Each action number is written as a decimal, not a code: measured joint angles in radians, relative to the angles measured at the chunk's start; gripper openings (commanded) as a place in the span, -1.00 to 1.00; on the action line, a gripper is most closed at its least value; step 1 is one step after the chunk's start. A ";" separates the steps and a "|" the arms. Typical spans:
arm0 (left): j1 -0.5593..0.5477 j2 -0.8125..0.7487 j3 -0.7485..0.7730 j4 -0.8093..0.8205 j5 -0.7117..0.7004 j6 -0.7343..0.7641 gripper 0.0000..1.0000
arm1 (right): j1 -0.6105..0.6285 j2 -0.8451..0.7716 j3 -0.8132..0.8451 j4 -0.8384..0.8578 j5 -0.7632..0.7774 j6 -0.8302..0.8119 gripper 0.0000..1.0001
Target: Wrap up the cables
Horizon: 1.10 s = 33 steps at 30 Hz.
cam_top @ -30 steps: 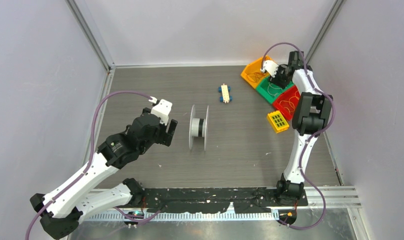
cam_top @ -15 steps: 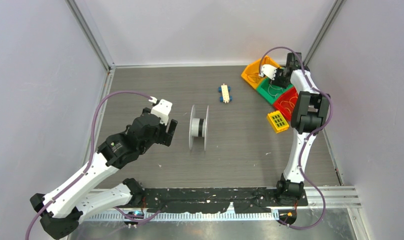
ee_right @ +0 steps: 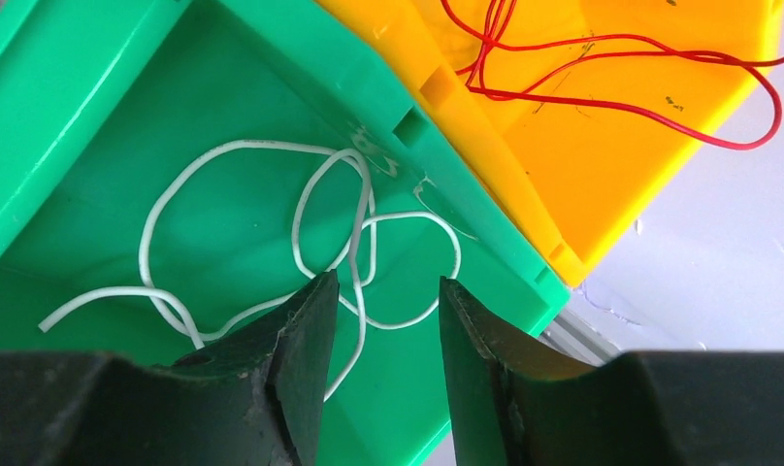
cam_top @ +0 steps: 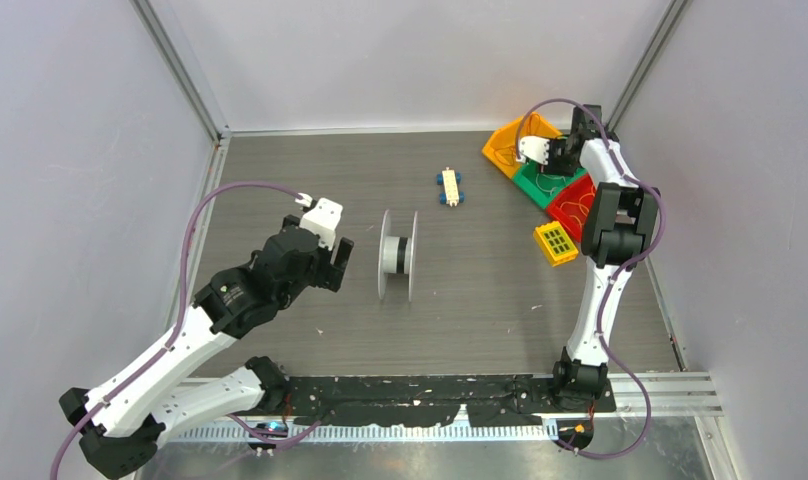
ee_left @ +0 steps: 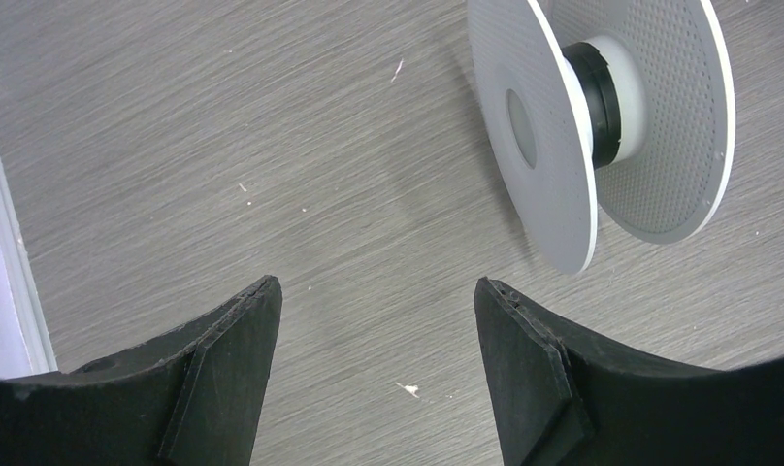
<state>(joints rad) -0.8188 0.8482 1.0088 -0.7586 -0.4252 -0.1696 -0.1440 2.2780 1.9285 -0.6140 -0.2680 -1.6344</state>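
Note:
The thin white cable [ee_right: 342, 228] lies in loose loops inside the green bin [ee_right: 136, 126], which also shows in the top view [cam_top: 546, 179]. My right gripper [ee_right: 388, 282] is open and hovers just above the cable loops; in the top view it is over the bins [cam_top: 542, 155]. A white spool [cam_top: 397, 254] with a black hub stands on its rims mid-table and shows in the left wrist view [ee_left: 602, 126]. My left gripper [ee_left: 376, 286] is open and empty above bare table, left of the spool [cam_top: 336, 262].
An orange bin [ee_right: 602, 107] with red wire [ee_right: 602, 58] sits beside the green bin, and a red bin [cam_top: 576, 205] on its other side. A small yellow tray [cam_top: 556, 243] and a blue-and-cream toy car lie on the table. Walls enclose the table.
My right gripper has turned slightly over the bins and stands above the green bin. The left arm and the spool have not moved.

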 measured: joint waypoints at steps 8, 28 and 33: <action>0.000 0.004 0.000 0.000 -0.029 0.006 0.48 | 0.006 0.000 0.001 -0.026 0.000 -0.078 -0.09; 0.000 0.029 0.000 0.007 -0.071 0.025 0.49 | 0.035 -0.006 -0.059 -0.025 -0.139 -0.064 0.00; 0.000 0.027 0.000 0.007 -0.071 0.025 0.49 | 0.054 -0.012 -0.090 0.071 -0.102 0.020 0.09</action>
<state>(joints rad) -0.8188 0.8753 1.0088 -0.7513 -0.4961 -0.1444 -0.0898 2.2662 1.8385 -0.5426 -0.3698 -1.6142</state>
